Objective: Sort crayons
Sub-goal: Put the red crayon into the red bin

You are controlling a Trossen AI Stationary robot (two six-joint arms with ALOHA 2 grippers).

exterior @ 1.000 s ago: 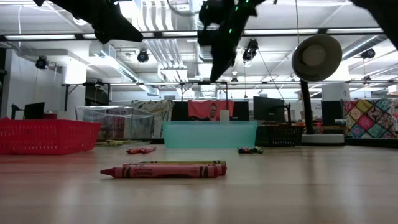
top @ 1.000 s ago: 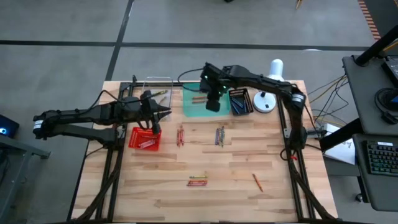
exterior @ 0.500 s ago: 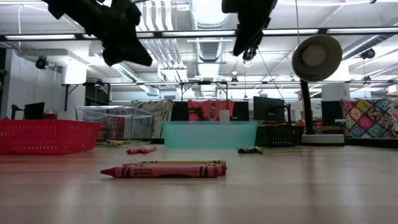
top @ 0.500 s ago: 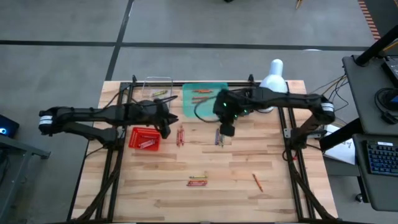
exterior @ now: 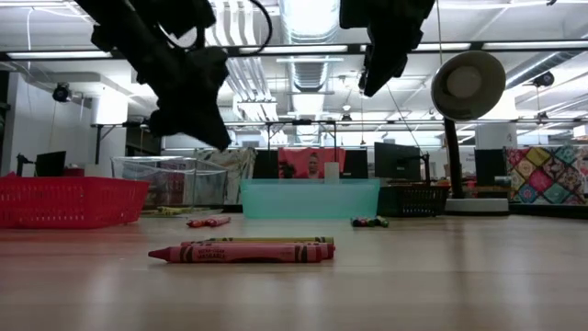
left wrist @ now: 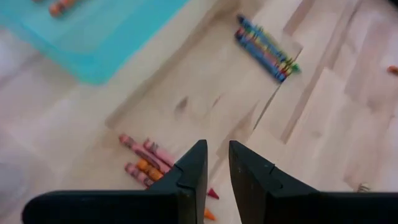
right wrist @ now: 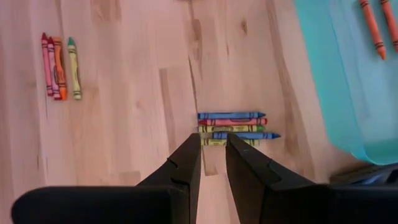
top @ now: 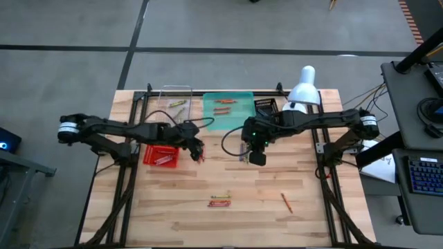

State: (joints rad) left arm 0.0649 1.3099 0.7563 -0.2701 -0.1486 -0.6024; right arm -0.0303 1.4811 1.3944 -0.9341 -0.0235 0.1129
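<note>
On the wooden table (top: 277, 221), the teal tray (top: 239, 119) holds three orange crayons (top: 223, 105), and the red mesh basket (top: 160, 154) holds red ones. The right gripper (right wrist: 213, 144) hangs over a blue-and-green crayon bundle (right wrist: 233, 127), jaws a narrow slit apart, empty. The left gripper (left wrist: 217, 163) hangs over a red-orange crayon cluster (left wrist: 144, 160), likewise barely parted, gripping nothing.

Grey concrete floor (top: 83, 41) all around the wooden table (top: 304, 180), dark seams crossing it. Off to the side, a dark desk (top: 415, 111) carrying a keyboard (top: 423, 174). Looking across, bright ceiling lights (exterior: 308, 18) and exposed pipes overhead, monitors (exterior: 397, 158) in a row, a patterned quilt (exterior: 542, 175) hanging at the far edge.
</note>
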